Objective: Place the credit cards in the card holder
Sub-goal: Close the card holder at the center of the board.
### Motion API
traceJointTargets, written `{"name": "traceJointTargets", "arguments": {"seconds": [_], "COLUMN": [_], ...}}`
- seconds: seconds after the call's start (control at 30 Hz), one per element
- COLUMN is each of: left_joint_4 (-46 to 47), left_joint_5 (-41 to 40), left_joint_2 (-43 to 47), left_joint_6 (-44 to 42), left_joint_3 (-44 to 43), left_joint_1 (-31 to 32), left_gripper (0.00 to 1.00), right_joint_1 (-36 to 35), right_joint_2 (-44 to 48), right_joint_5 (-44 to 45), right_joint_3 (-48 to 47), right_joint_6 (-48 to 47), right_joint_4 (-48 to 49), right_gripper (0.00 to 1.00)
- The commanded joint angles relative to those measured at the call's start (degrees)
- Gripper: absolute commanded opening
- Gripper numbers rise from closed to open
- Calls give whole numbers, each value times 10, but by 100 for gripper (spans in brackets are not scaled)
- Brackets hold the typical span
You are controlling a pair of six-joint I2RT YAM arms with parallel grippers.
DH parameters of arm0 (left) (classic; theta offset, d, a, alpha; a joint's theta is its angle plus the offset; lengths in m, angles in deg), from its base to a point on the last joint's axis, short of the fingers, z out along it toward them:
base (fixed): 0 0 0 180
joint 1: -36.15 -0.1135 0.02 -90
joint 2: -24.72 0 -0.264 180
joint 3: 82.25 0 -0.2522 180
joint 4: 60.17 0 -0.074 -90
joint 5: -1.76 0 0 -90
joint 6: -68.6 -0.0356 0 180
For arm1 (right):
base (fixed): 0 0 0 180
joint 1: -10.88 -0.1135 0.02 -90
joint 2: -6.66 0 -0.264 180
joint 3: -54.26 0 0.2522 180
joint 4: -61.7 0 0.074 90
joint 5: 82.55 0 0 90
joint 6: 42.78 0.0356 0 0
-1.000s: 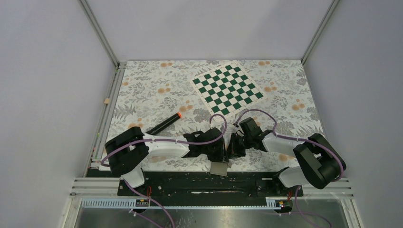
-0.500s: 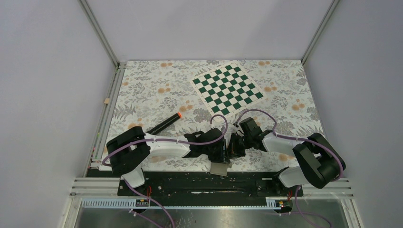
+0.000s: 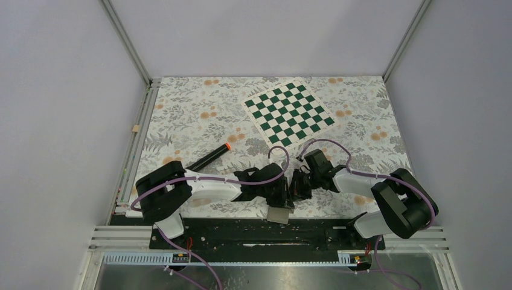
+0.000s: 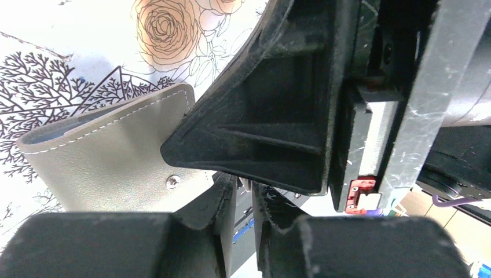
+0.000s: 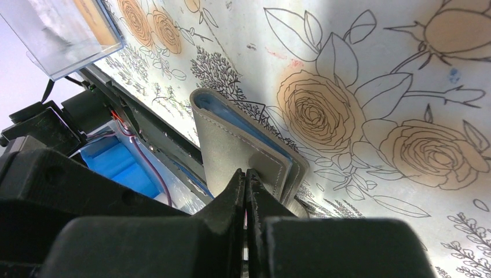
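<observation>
The grey card holder [image 3: 279, 214] lies folded at the table's front edge and partly overhangs it. In the left wrist view its outer face [image 4: 116, 156] shows the small stud. My left gripper [image 3: 284, 196] [image 4: 244, 191] is nearly closed over the holder's near edge, with a narrow gap between the jaws. My right gripper [image 3: 297, 188] [image 5: 245, 174] is shut on the holder's small grey tab [image 5: 266, 168]. Blue-grey lining shows along the holder's fold [image 5: 231, 113]. The two grippers almost touch. No credit card is plainly visible.
A green-and-white chessboard [image 3: 288, 112] lies at the back right. A black marker with an orange tip [image 3: 209, 157] lies left of centre. A clear plastic tray [image 5: 58, 35] stands near the front rail. The black front rail [image 3: 241, 232] runs just below the table's edge.
My left gripper has shifted slightly right, closer to the right gripper. The card holder and the right arm have hardly moved.
</observation>
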Motion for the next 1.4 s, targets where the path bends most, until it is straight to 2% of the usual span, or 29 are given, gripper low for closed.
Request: {"name": "traceJointTargets", "arguments": {"seconds": [0.0,0.07,0.13,0.6,0.93,1.23,1.37], "left_joint_4": [38,21,9,-101,-137,-137,-143], "left_joint_5": [-10,-16,-22,-91,-123,-115,-119], "left_joint_2": [8,4,2,47,32,6,4], "left_joint_6": [4,1,-1,-18,-33,-36,-38], "left_joint_3": [-4,-10,-14,-10,-29,-29,-29], "left_joint_1": [-2,-2,-2,-2,-2,0,-1], "left_gripper": [13,9,0,0,0,0,3], "right_joint_1": [-1,-1,-1,-1,-1,-1,-1], "right_joint_2": [-14,-14,-14,-3,32,55,87], "right_joint_5": [25,25,25,31,41,35,32], "right_joint_3": [13,13,13,13,20,30,39], "right_joint_6": [-9,-9,-10,-10,-17,-22,-24], "right_joint_4": [-5,-5,-5,-9,-8,11,16], "right_gripper": [0,0,0,0,0,0,0]}}
